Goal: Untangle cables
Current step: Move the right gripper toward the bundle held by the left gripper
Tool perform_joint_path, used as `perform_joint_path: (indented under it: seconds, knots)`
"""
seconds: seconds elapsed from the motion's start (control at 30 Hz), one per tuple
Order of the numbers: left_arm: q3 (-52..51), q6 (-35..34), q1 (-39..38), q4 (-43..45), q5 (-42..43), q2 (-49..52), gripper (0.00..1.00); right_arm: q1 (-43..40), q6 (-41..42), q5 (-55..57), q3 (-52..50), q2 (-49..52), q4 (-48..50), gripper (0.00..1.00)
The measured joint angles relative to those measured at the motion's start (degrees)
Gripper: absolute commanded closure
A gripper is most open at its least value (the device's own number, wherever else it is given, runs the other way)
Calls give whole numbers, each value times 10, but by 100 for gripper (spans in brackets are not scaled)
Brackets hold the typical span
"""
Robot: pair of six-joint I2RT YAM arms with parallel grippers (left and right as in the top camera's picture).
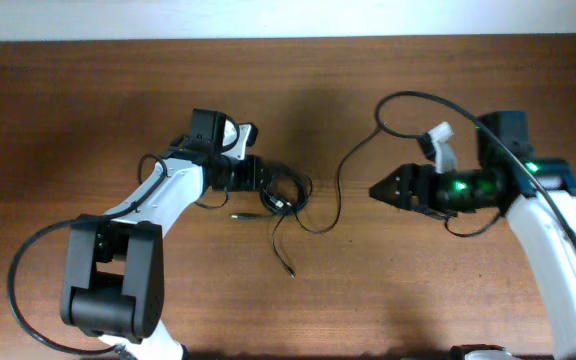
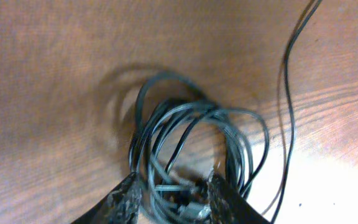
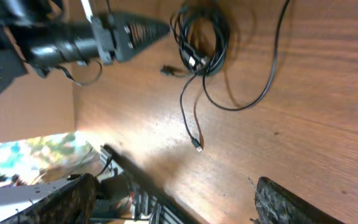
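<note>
Brown wooden table (image 1: 88, 120): fine darker grain with pale glossy glare in patches. On it lies a coiled bundle of thin black cords (image 1: 286, 192), with one loose plug tip (image 3: 198, 148) pale and silvery. Beside the bundle, the left arm's curved white link (image 1: 168, 190) rises from a blocky black base (image 1: 113, 275). Across from the bundle, the right arm's black wrist housing (image 1: 438, 190) shows a small green light (image 1: 460, 185), and its long link (image 1: 553, 250) is white.

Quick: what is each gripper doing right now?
Left gripper: open, jaws either side of the cables.
Right gripper: open, holding nothing.
</note>
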Motion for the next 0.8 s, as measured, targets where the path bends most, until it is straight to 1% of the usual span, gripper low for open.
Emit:
perform_joint_path:
  seconds: [0.1,0.17,0.2,0.3,0.37,0.4,0.47,0.5,0.57,0.6,0.63,0.7,0.73,0.77,0.8]
  knots:
    - [0,-4,0,33,6,0,56,38,0,8,0,26,23,18]
    - [0,-5,0,35,7,0,59,59,0,35,0,30,34,18]
    - [0,-6,0,36,3,0,60,73,0,65,0,34,37,18]
    - [-11,-16,0,38,-16,0,64,87,7,106,0,35,50,18]
    - [-21,-38,0,40,-37,0,67,94,34,134,0,36,71,18]
    - [-27,-54,0,43,-51,0,70,100,49,148,0,36,88,19]
    - [-30,-73,-1,48,-67,0,70,120,72,180,0,38,118,19]
    - [-30,-75,-3,51,-70,1,68,137,88,204,0,47,126,19]
    - [-30,-81,-16,68,-75,12,69,164,112,247,0,72,142,19]
    - [-30,-81,-26,74,-75,21,70,172,116,257,0,81,151,19]
    - [-30,-81,-33,75,-77,27,75,181,121,266,0,93,164,20]
    - [-30,-83,-37,78,-79,30,79,203,127,280,0,128,193,20]
    - [-30,-84,-36,78,-79,30,88,212,128,282,0,146,211,20]
    - [-30,-85,-36,78,-79,30,91,217,130,284,0,158,220,21]
    - [-30,-87,-36,79,-80,30,91,224,135,286,0,174,233,20]
